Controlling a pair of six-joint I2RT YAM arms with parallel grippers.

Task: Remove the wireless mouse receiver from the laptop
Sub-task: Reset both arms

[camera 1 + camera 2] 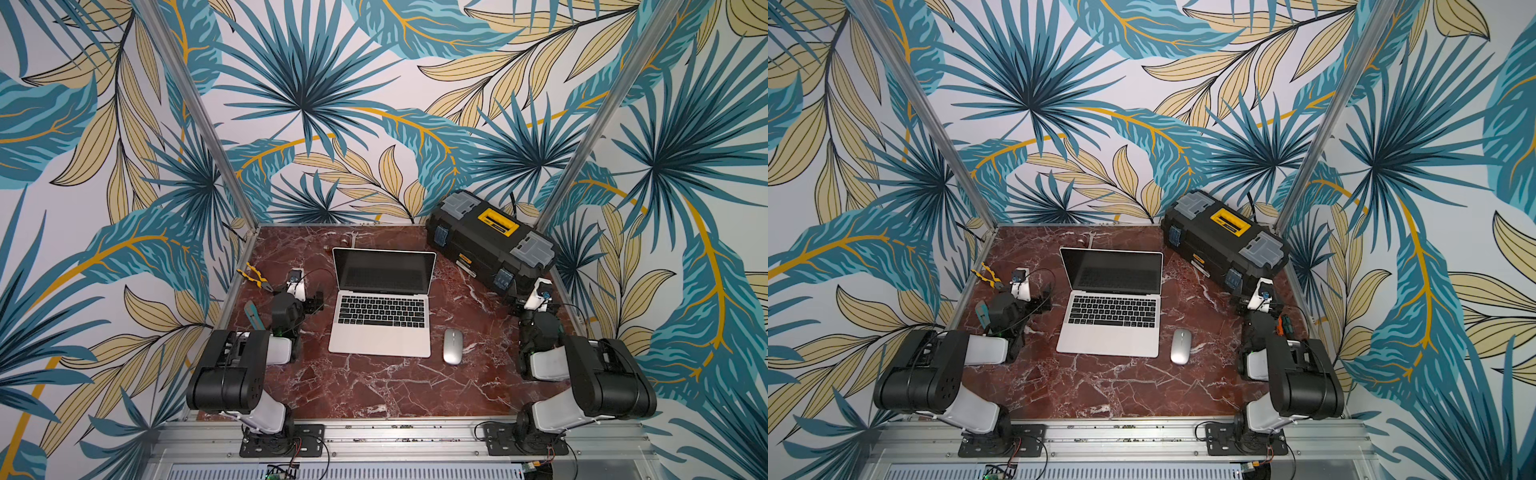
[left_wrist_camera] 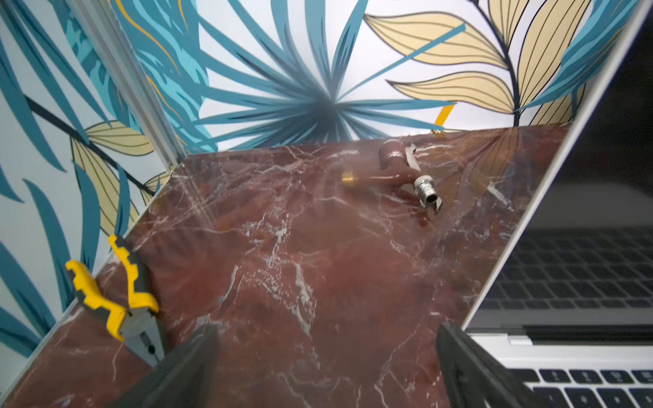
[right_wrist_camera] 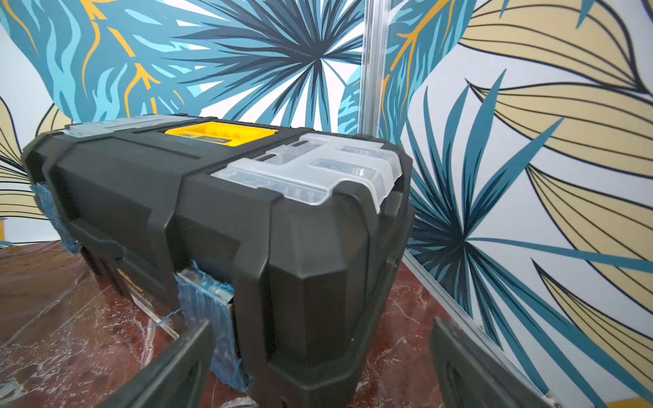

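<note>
The silver laptop [image 1: 381,309] [image 1: 1109,309] stands open with a dark screen in the middle of the red marble table in both top views. Its screen edge and keys fill one side of the left wrist view [image 2: 583,268]. I cannot make out the wireless mouse receiver in any view. My left gripper [image 1: 312,300] [image 1: 1045,297] [image 2: 327,328] hovers just left of the laptop, open, with only bare marble between its fingers. My right gripper [image 1: 516,306] [image 1: 1239,305] [image 3: 321,323] is open at the right of the table, facing a corner of the black toolbox [image 3: 212,212] and holding nothing.
A silver mouse [image 1: 453,346] [image 1: 1180,346] lies right of the laptop. The black toolbox [image 1: 490,241] with its yellow handle stands at the back right. Yellow pliers [image 1: 254,277] [image 2: 120,300] lie by the left edge. A metal fitting [image 2: 406,173] lies behind the laptop.
</note>
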